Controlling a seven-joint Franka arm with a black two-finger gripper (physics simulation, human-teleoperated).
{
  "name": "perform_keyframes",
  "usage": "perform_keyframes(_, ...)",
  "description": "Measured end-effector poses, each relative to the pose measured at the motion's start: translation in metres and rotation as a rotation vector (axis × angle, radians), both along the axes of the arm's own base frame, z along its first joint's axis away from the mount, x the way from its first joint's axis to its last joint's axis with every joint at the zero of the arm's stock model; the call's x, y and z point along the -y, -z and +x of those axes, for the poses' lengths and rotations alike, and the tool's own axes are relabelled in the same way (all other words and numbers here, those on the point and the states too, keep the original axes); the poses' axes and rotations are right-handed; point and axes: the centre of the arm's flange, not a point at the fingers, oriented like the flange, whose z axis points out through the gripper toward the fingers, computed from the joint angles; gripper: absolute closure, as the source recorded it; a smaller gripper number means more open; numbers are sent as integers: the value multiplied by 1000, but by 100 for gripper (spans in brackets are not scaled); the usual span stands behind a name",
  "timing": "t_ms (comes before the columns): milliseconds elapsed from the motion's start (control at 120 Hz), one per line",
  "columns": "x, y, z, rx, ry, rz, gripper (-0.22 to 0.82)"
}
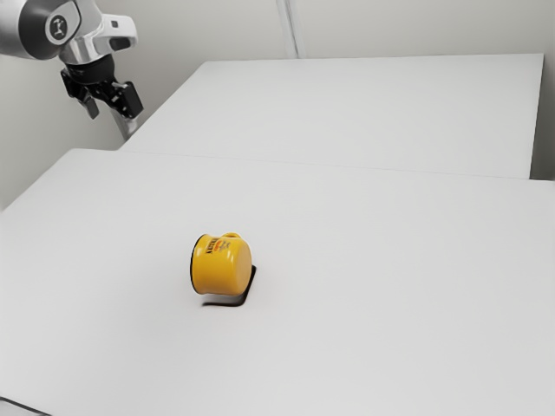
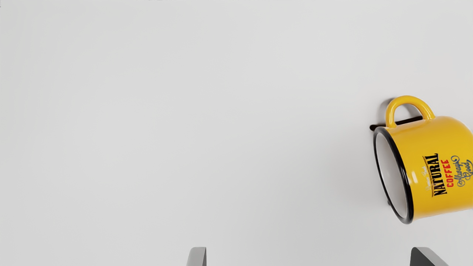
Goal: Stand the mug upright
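The gripper [image 1: 104, 97] hangs at the exterior view's upper left, high above the table and well apart from the mug. A yellow mug [image 1: 224, 265] lies on its side on the table, its mouth toward the exterior view's left. In the wrist view the mug [image 2: 436, 166] shows its black rim, white inside, printed lettering and handle; part of its base end is cut off. My gripper [image 2: 308, 256] is open, its two fingertips wide apart with nothing between them.
The white table [image 1: 364, 312] carries the mug. Beyond it stands a second white surface [image 1: 347, 113], near a pale wall. A thin dark line [image 1: 24, 406] crosses the near corner at the exterior view's lower left.
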Motion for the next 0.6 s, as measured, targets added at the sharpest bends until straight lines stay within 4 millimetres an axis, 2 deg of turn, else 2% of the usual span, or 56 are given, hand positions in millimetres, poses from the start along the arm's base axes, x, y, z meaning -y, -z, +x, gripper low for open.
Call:
perform_keyframes(175, -2, 3, 2, 16, -38, -7, 0)
perform_keyframes(367, -20, 20, -1, 10, -105, -67, 0)
perform_keyframes(425, -31, 42, -4, -22, -152, -153, 0)
perform_keyframes(533, -69, 86, -17, -77, -290, -346, 0)
perform_keyframes(600, -80, 113, -22, -111, -350, -442, 0)
